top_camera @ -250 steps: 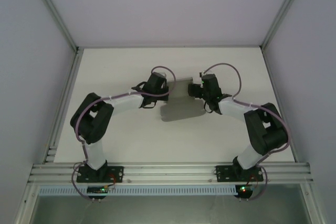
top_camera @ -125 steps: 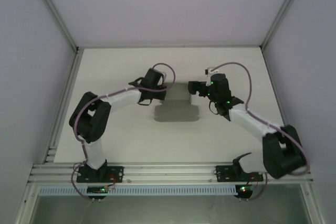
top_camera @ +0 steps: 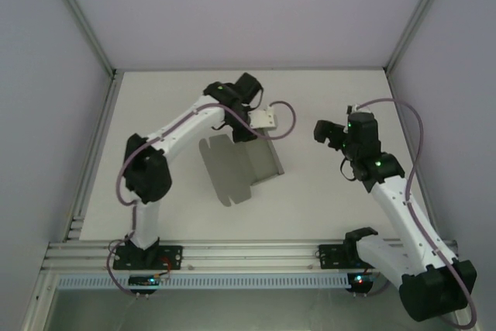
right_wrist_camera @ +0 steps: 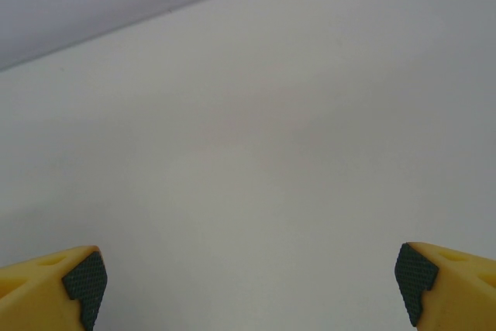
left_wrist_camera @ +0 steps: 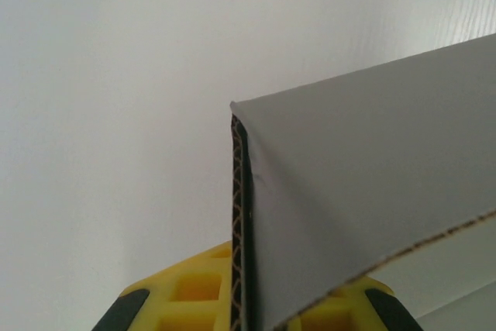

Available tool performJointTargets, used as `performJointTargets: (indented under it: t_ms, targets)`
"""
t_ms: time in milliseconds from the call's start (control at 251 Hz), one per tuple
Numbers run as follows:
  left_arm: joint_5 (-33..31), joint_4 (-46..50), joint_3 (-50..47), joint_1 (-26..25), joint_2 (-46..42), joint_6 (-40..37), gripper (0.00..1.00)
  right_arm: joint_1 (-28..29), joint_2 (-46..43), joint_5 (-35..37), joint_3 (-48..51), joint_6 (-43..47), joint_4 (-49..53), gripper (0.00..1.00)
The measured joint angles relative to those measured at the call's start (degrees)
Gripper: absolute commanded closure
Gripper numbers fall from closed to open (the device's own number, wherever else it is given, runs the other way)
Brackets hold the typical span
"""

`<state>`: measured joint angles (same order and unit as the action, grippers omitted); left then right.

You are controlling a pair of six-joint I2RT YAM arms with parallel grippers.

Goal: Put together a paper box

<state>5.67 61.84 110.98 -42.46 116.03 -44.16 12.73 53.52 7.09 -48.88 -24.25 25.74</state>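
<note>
Your left gripper (top_camera: 249, 123) has the box (top_camera: 242, 167): in the left wrist view the yellow fingers (left_wrist_camera: 186, 296) are clamped on the corrugated edge of the grey card (left_wrist_camera: 364, 207), which stands upright between them and fans out toward 3 o'clock. From above, the card is a partly folded sheet rather than a finished box. It sits left of the middle of the table (top_camera: 325, 207), and its long axis runs from about 11 o'clock, where your left gripper pinches its far end, down to about 5 o'clock. You cannot tell from above whether that low end rests on the table or hangs just over it. Your right gripper (top_camera: 322, 131) is well apart from the card, out at 3 o'clock from it. Its jaws are spread wide, with the two padded tips at opposite edges of the right wrist view (right_wrist_camera: 252, 277) and bare table between them. So the relation to work from is this: the card lies at roughly 8 to 9 o'clock from your right gripper, and its free right edge is the nearest part. The left arm is the holder, so any fold probably falls to the right. It would have to cross that gap and meet the edge across the long axis.
</note>
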Motion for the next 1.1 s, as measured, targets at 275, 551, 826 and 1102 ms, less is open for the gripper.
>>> performJointTargets:
  t_ms: [275, 551, 826, 1102]
  targets:
    - [-11.8, 5.0, 2.1, -5.4, 8.7, -4.2, 1.00, -3.8, -0.3, -2.2, 2.0, -0.8, 4.1, 0.01]
    - [-20.6, -7.0, -2.1, -7.8, 11.3, -1.1, 1.00, -7.0, -0.1, -5.3, 2.6, -0.9, 3.9, 0.02]
    - [-31.3, -11.3, -3.0, -10.6, 17.3, 0.7, 1.00, -9.6, 0.8, -9.5, 5.5, -0.9, 1.8, 0.01]
    - [-35.1, -16.8, -5.9, -11.2, 16.8, 2.3, 0.92, -11.8, 1.5, -12.7, 6.3, -0.9, 0.2, 0.02]
